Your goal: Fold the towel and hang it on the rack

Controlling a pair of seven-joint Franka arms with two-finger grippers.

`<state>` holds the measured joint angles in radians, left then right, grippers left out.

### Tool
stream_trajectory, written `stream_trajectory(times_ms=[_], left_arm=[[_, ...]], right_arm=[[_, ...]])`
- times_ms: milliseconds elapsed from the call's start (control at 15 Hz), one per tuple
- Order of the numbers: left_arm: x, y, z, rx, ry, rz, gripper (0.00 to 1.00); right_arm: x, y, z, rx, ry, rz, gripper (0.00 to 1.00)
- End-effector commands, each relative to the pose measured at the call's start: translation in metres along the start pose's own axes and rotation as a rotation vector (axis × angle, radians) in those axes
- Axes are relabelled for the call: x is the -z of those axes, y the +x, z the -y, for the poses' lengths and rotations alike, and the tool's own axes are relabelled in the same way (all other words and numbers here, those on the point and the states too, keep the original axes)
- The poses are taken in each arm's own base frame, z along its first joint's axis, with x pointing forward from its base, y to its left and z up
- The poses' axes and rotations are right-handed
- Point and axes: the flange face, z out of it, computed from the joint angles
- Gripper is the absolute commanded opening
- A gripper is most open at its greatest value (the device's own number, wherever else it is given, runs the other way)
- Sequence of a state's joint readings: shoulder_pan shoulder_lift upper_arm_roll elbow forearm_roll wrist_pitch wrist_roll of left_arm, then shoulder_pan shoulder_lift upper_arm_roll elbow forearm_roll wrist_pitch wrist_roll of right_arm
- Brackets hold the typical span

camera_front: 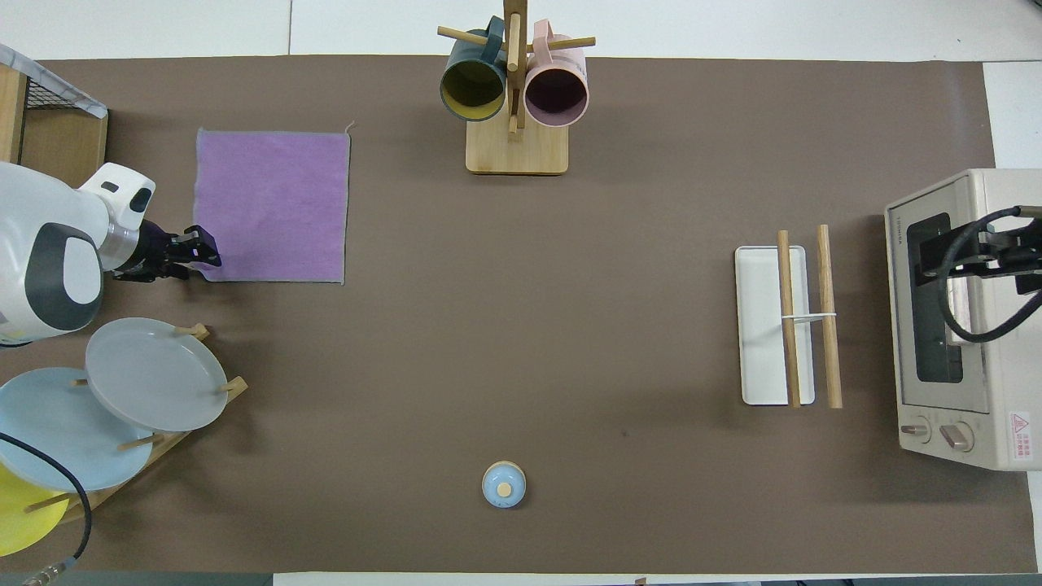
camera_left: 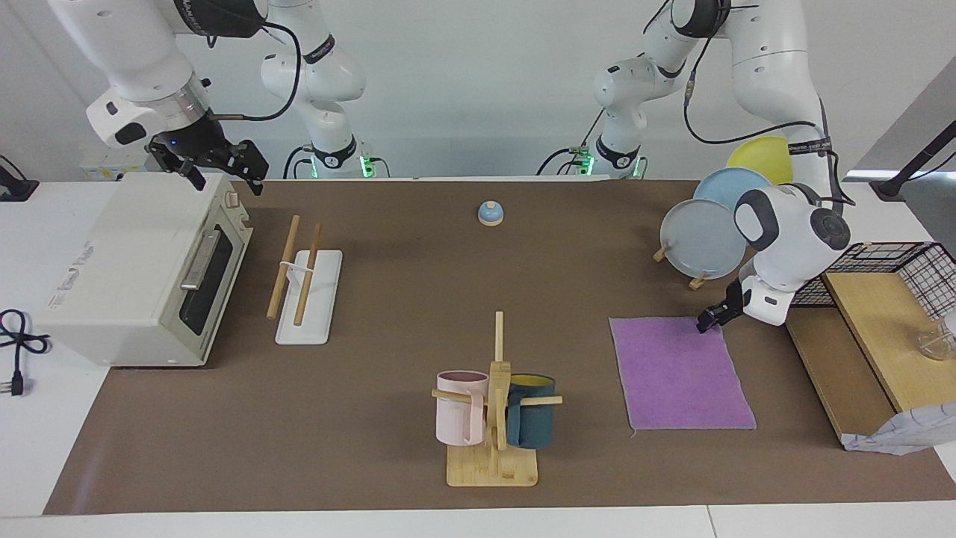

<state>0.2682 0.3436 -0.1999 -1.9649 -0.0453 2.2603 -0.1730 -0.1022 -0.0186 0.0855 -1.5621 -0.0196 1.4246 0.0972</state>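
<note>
Towel point(camera_left: 681, 372) lies flat, purple face up, at the left arm's end of the table, well apart from the rack point(camera_left: 305, 288). Left gripper point(camera_left: 709, 321) sits at its corner nearest the robots, jaw spread unclear; next comes lifting that corner to fold. Right gripper point(camera_left: 218, 170) waits wide over the oven point(camera_left: 127, 269).

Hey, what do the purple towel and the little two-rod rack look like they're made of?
The towel looks like soft woven or terry cloth: matte, slightly fuzzy purple face, thin grey stitched edge, a loose thread at one corner. The rack seems to have two pale, unpainted wooden rods on a thin white frame, over a smooth white base, plastic or coated metal; I cannot tell which.
</note>
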Motion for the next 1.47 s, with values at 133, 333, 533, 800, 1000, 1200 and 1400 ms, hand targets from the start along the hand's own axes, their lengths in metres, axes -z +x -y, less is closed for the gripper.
stream_trajectory(times_ms=[133, 333, 533, 800, 1000, 1200, 1400], left_arm=[[0.004, -0.002, 0.002, 0.015, -0.009, -0.001, 0.31], [0.005, -0.002, 0.002, 0.005, -0.010, -0.002, 0.09], [0.004, -0.002, 0.001, -0.007, -0.010, -0.002, 0.00], [0.006, -0.002, 0.002, -0.082, -0.008, -0.003, 0.00], [0.015, -0.004, -0.002, -0.123, 0.001, 0.001, 0.00], [0.056, -0.010, -0.046, -0.344, 0.089, -0.007, 0.00], [0.078, -0.045, -0.158, -0.652, 0.287, -0.022, 0.00]], right_arm=[[0.002, -0.003, -0.002, 0.020, 0.020, -0.004, 1.00], [0.002, -0.003, -0.002, 0.020, 0.020, -0.004, 1.00], [0.002, -0.003, -0.001, 0.022, 0.020, -0.004, 1.00], [0.002, -0.003, 0.000, 0.023, 0.019, -0.004, 1.00], [0.001, -0.003, -0.002, 0.022, 0.020, -0.002, 1.00], [0.001, -0.003, -0.002, 0.022, 0.021, -0.002, 1.00], [0.001, -0.003, -0.002, 0.022, 0.021, -0.002, 1.00]])
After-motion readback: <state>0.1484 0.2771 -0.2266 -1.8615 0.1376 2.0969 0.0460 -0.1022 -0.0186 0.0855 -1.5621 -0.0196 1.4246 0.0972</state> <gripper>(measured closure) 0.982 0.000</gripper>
